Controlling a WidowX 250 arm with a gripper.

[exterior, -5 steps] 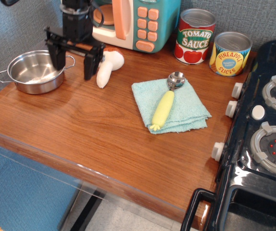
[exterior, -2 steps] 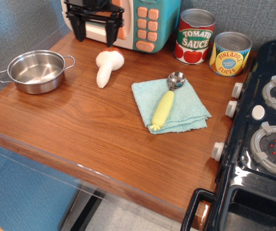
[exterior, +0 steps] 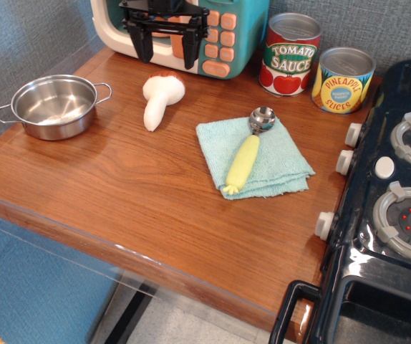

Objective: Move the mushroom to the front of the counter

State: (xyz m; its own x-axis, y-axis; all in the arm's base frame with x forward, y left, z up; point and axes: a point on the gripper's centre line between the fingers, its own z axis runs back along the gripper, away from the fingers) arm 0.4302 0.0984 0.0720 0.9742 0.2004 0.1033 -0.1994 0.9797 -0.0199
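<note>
The white toy mushroom (exterior: 160,98) lies on its side on the brown wood-grain counter (exterior: 134,193), toward the back left, its cap pointing to the rear and its stem toward the front. My black gripper (exterior: 167,47) hangs open and empty above and behind the mushroom, in front of the toy microwave. Its two fingers (exterior: 144,46) point down, spread apart, with nothing between them.
A steel pot (exterior: 53,106) sits at the left. A yellow-handled scoop (exterior: 248,152) lies on a teal cloth (exterior: 255,159) mid-counter. A toy microwave (exterior: 213,32), tomato sauce can (exterior: 290,54) and pineapple can (exterior: 342,79) line the back. A black stove (exterior: 395,208) stands right.
My gripper has risen from between the pot and the mushroom and moved back and to the right, now above and behind the mushroom. The mushroom has not moved.
</note>
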